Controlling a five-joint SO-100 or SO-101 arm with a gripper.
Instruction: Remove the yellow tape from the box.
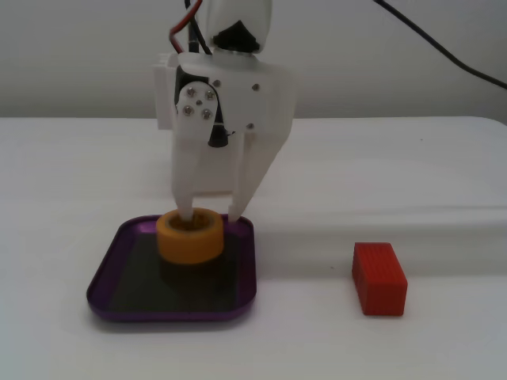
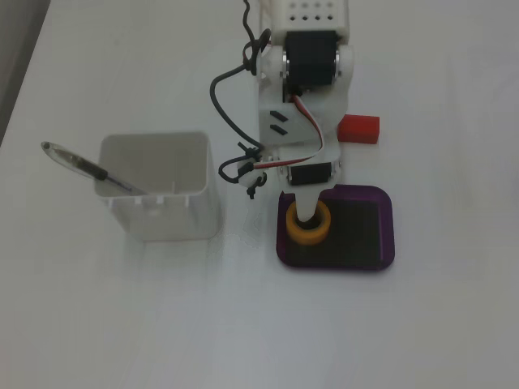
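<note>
No legible text, labels, brands, numbers or signs in either fixed view; all surfaces appear plain at this resolution.

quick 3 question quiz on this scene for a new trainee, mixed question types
1. True or false: the yellow tape lies outside the purple tray.
2. Where does one fingertip of the gripper sit? A) inside the tape's hollow core B) on the red block C) in the white container
3. What sticks out of the white container?

Key: 1 false, it is in the tray. 2 A. 3 a pen.
</note>
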